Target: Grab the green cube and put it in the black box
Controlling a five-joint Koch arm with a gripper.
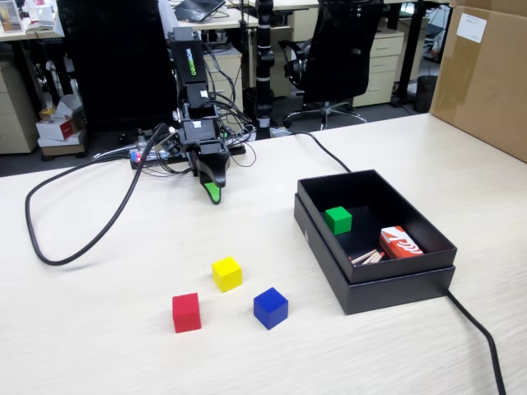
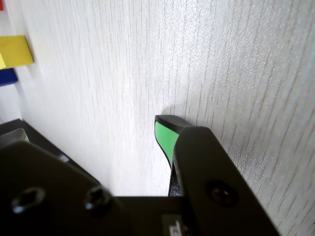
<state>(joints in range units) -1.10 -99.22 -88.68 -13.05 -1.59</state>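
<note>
Green cube (image 1: 338,220) is seen in the fixed view resting inside the black box (image 1: 395,284), beside a red carton (image 1: 400,243), so the placing looks done. Yellow, red and blue cubes are left on the counter (image 1: 123,346). The end effector (image 1: 213,194), pointed down, holds nothing.

In the wrist view both green-tipped jaws are shown, spread wide apart.

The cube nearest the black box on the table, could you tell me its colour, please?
Blue cube; the fixed view shows it best.
</note>
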